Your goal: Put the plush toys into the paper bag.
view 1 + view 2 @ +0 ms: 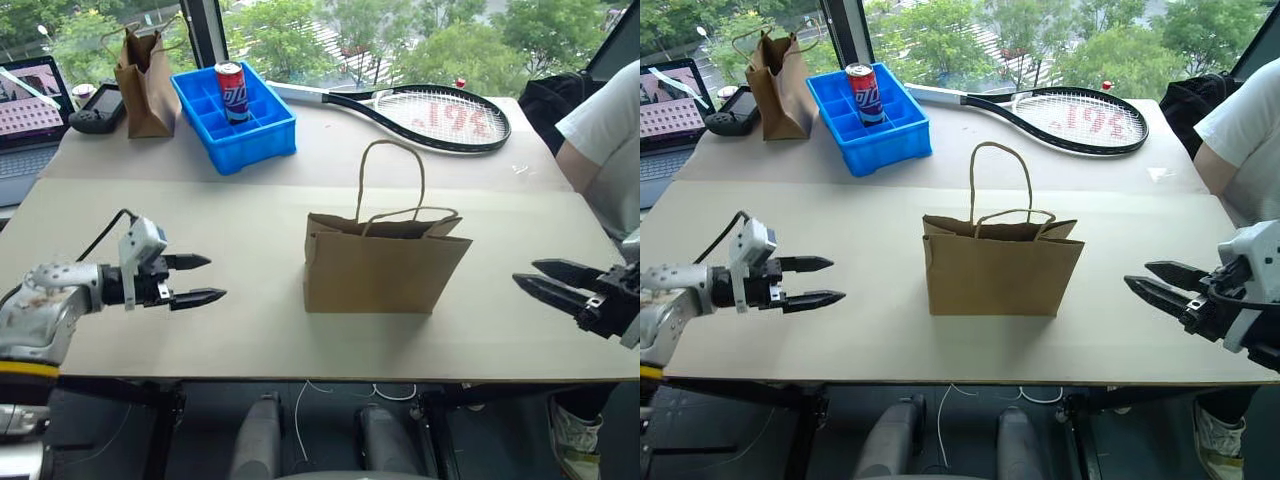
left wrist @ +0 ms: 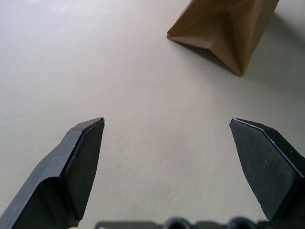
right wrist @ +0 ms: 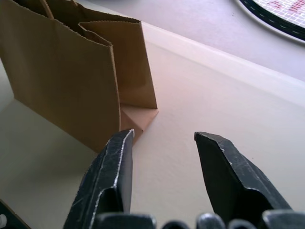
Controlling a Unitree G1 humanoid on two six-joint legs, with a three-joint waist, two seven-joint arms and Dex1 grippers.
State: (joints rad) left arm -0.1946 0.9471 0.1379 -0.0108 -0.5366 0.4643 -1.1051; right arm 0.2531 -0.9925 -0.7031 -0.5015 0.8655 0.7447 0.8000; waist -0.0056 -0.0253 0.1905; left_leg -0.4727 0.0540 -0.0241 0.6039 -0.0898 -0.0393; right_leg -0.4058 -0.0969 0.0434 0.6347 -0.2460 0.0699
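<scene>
Far left of the head view: laptop (image 1: 28,110) and a dark brown bag (image 1: 145,85) in the upper left corner, beside a blue tray (image 1: 235,120) holding a soda can (image 1: 231,92).

Lower left: left gripper (image 1: 195,280) hovering above the table (image 1: 250,230), fingers spread wide, gripping nothing, aimed toward the frame's centre.

Centre: paper bag (image 1: 383,268) standing upright on the table, mouth up, twine handles (image 1: 392,190) rising above the rim. Long axis across the frame, left to right; broad face toward the camera. No plush toys visible on the table; presumably already inside the bag, though the inside cannot be seen.

Upper centre-right: tennis racket (image 1: 430,115) lying flat.

Lower right: right gripper (image 1: 545,282) also parted and empty, pointing left toward the bag's narrow side, near its folded bottom corner in the wrist view. A person's sleeve (image 1: 600,130) at the right edge.

Risk: light, free-standing bag easily tipped or shoved if either arm sweeps inward; handles could snag a fingertip.
</scene>
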